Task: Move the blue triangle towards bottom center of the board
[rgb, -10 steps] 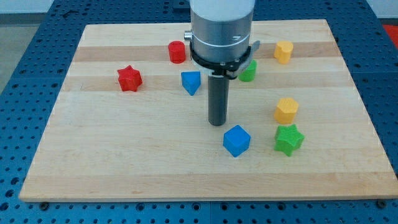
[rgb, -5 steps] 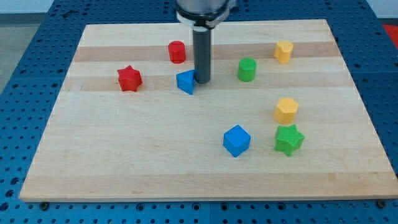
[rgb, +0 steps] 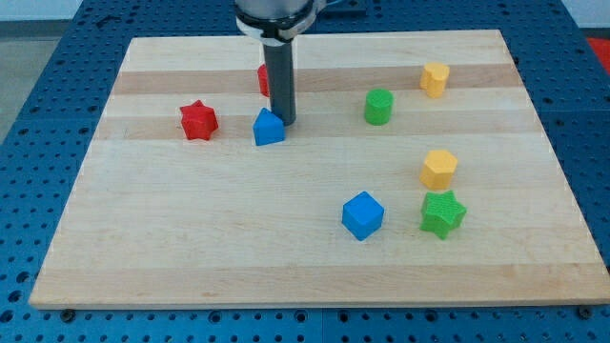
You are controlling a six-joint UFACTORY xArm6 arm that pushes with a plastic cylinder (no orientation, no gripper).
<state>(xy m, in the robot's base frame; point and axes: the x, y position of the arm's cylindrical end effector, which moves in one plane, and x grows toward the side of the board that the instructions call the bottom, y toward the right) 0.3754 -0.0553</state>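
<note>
The blue triangle (rgb: 269,128) lies on the wooden board (rgb: 191,229), left of the middle and in its upper half. My tip (rgb: 283,124) stands right against the triangle's upper right side, touching it. The dark rod rises from there toward the view's top and hides most of a red block (rgb: 262,78) behind it.
A red star (rgb: 198,120) lies to the left of the triangle. A blue cube (rgb: 362,214) sits lower right of the middle. A green star (rgb: 442,212) and a yellow block (rgb: 439,169) are at the right. A green cylinder (rgb: 378,106) and another yellow block (rgb: 435,78) lie at the upper right.
My tip has moved from the middle of the board up and left to the blue triangle. The triangle has shifted a little to the left and turned.
</note>
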